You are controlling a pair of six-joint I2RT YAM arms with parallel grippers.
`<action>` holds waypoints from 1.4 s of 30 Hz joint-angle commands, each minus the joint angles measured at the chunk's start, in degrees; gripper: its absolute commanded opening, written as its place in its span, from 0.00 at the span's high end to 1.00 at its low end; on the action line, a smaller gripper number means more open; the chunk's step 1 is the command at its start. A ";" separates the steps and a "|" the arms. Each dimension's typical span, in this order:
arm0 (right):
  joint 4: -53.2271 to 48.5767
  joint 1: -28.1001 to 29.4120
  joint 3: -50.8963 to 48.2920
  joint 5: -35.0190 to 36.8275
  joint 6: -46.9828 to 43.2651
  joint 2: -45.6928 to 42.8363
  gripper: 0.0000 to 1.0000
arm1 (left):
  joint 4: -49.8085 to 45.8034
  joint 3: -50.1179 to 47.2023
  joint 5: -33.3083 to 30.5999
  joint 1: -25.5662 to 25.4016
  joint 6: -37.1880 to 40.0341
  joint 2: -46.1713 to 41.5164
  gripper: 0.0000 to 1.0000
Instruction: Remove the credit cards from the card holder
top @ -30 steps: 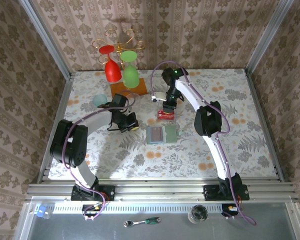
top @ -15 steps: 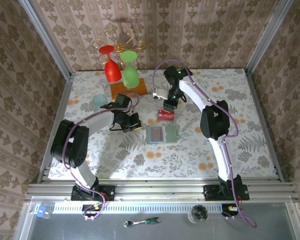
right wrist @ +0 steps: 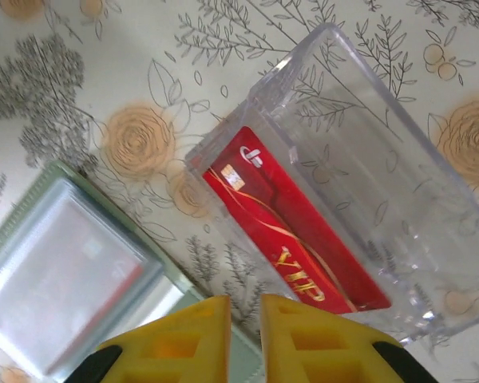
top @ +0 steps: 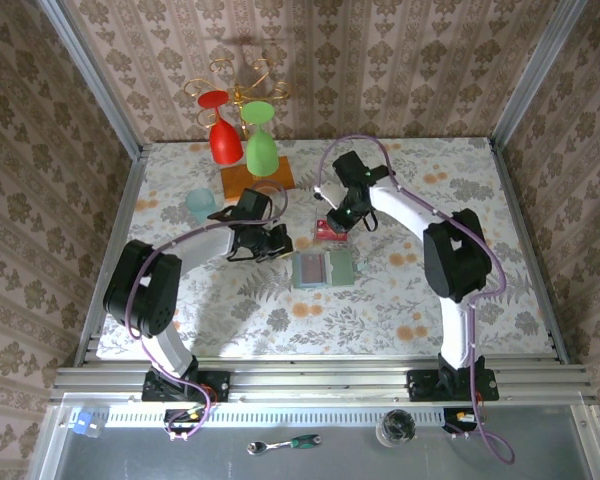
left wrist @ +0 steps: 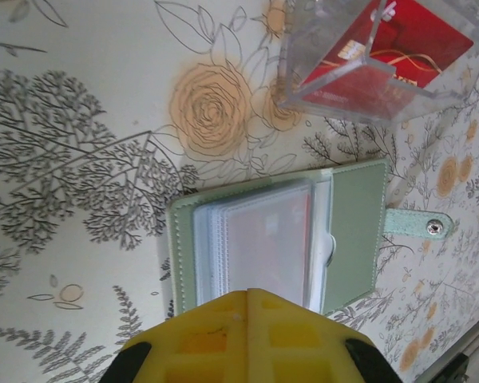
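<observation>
near the middle of the tabletop (top: 500, 230), lying open and flat, the card holder (top: 325, 269), with a card in its sleeve. just behind it, near but apart, a clear box (top: 331, 230) with one credit card (right wrist: 295, 239) flat inside. left claw (top: 278, 243) just left of the holder's rear corner; right claw (top: 332, 222) above the box. at the rear left, a stand (top: 257, 176) with two glasses (top: 261, 150) hung upside down; left of its base, a cup (top: 200, 205).

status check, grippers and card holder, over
Left gripper shut, empty, beside card holder. Right gripper barely open, empty, by clear tray. One red card in tray; holder lies open. No obstruction seen.
</observation>
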 commanded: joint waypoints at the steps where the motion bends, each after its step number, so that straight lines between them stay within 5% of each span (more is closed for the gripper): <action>1: 7.22 1.91 -4.22 0.51 15.22 -4.22 0.83 | 2.70 -1.74 1.03 -1.15 -1.43 0.94 1.00; 17: 29.87 5.38 -27.99 -9.39 51.74 -14.00 0.79 | 6.05 -7.13 0.15 -3.30 -3.14 0.83 1.00; 34: 24.94 5.86 -28.72 -7.83 52.43 -11.59 0.78 | 3.78 -7.23 -1.34 -3.39 -1.97 3.98 1.00; 42: 22.23 5.86 -31.07 -4.43 52.34 -10.34 0.64 | 2.25 -6.51 -1.15 -3.38 -1.23 4.79 1.00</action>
